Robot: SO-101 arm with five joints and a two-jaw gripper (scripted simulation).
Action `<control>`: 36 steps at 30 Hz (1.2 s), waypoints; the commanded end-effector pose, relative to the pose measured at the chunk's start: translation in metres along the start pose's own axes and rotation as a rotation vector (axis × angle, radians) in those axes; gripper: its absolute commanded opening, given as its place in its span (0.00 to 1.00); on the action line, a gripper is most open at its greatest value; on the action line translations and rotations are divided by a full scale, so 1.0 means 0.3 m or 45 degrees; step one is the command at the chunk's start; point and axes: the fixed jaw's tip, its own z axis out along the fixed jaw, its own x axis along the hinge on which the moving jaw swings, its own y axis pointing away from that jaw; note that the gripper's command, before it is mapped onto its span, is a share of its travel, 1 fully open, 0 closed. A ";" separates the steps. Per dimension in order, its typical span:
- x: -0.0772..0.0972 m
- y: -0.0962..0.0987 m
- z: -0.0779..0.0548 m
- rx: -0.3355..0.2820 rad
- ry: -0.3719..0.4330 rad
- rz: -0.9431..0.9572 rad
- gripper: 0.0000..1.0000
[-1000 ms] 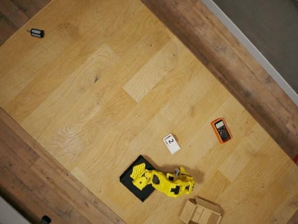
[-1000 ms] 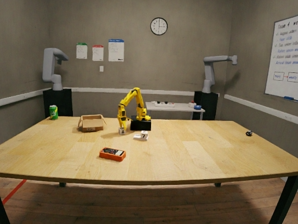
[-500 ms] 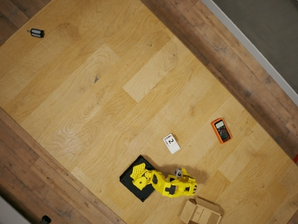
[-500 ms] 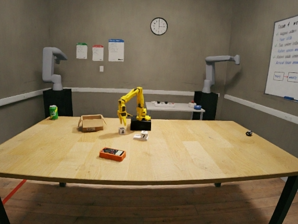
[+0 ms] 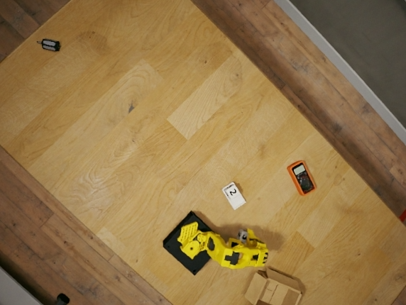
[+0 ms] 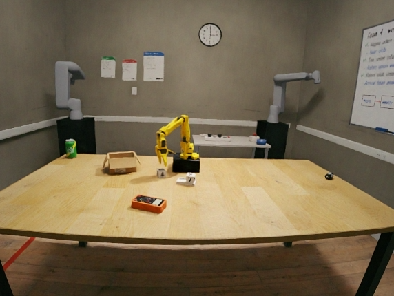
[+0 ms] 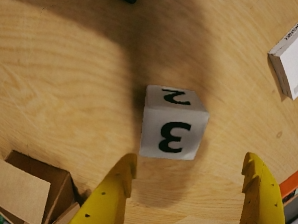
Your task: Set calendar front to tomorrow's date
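Your gripper [image 5: 248, 232] [image 6: 162, 164] [image 7: 189, 157] stands above the loose number cube [image 5: 243, 235] [image 6: 161, 173] [image 7: 175, 127], its jaws parted and nothing between them. That cube sits on the tabletop [image 5: 149, 170] [image 6: 220, 206] [image 7: 65, 90], beside the black base block [image 5: 194, 267] [image 6: 186, 166] and apart from the calendar tray [image 5: 238, 203] [image 6: 181, 180] [image 7: 292, 70]. The other number cube [image 5: 232, 191] [image 6: 190, 178] is at one end of the tray; whether it lies fully flat you cannot confirm at this size.

Progress, in my judgement: partial. One cube is out of the tray; you have yet to return it, and the front needs both digits upright. Today's date cannot be established from these views, nor whether the loose cube already has its proper turn. A further regrip may be required.

Markings: the loose cube reads 3 and 2 in the wrist view, 4 on its side in the exterior view. The seated cube reads 2 from the top view and 7 in the exterior view. Lettering on the tray is too small to read. The whiteboard [image 6: 375, 79] carries "Team 4". You will find no legible brand on the orange multimeter [image 5: 302, 178] [image 6: 149, 204] [image 7: 290, 184].
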 end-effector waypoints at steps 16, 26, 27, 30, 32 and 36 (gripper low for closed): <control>0.072 0.008 -0.119 -0.012 0.265 -0.002 0.35; 0.120 0.010 -0.259 -0.026 0.558 -0.001 0.35; 0.122 0.010 -0.273 -0.028 0.584 -0.001 0.35; 0.127 0.011 -0.300 -0.031 0.639 -0.001 0.35; 0.128 0.011 -0.309 -0.031 0.656 -0.001 0.35; 0.128 0.011 -0.311 -0.032 0.662 -0.001 0.35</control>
